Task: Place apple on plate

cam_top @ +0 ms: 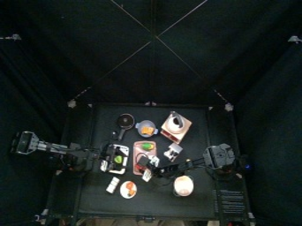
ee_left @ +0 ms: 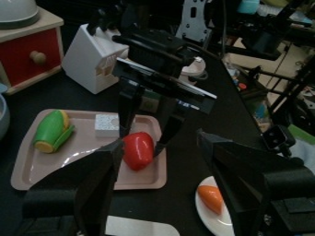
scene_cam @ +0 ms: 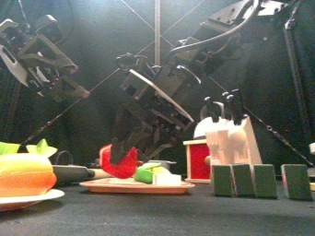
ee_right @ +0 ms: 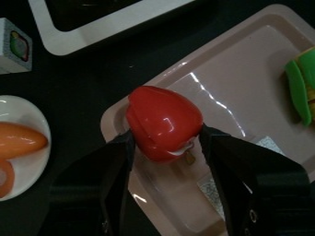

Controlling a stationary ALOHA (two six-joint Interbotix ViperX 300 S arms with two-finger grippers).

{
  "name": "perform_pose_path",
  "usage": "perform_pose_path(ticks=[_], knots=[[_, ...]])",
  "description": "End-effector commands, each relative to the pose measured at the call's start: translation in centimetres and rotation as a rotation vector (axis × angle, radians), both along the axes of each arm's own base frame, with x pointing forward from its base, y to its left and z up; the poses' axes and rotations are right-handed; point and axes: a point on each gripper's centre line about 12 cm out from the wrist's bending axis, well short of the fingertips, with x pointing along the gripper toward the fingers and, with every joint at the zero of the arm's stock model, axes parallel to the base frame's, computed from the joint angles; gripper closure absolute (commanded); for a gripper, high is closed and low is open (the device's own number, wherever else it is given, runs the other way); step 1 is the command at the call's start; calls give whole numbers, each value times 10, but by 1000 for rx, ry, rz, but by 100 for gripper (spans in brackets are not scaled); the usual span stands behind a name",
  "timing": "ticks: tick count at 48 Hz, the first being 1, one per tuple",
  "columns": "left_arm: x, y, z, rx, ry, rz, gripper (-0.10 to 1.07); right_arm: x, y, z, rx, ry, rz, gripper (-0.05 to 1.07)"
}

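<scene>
The apple [ee_right: 164, 123] is small, round and red. My right gripper [ee_right: 167, 140] is shut on it, over the near end of the pink plate [ee_right: 246, 83]. In the front view the apple [scene_cam: 120, 162] hangs in the right gripper [scene_cam: 123, 157], at or just above the plate [scene_cam: 123, 186]; I cannot tell if they touch. The left wrist view shows the apple [ee_left: 138, 149] over the plate [ee_left: 87, 161], held by the other arm's jaws. My left gripper [ee_left: 167, 180] is open and empty, just off the plate's edge.
A green and yellow item [ee_left: 52, 129] lies on the plate's far end. A small orange item [ee_right: 18, 138] sits on a round dish beside the plate. A white knife block [ee_left: 99, 55] and a red box [ee_left: 31, 51] stand behind. Dark blocks [scene_cam: 252, 180] stand at front right.
</scene>
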Motion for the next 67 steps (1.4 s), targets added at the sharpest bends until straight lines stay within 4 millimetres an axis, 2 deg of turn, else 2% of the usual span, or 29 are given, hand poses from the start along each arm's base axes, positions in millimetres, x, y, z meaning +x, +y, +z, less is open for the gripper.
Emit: perform_pose_path(ticks=[1,32,48,67], knots=[[3,0,5,1,-17,1,0,6,-3,18,13,-44,-13,25],[2,1,4,1,-14,4,0,9,-4,15,38,-40,-37,6],[2,1,4,1,-14,2,0,9,-4,15,67,-39,-59,5],[2,1,3,1,-12,4,0,16,1,24,70,-67,-49,5]])
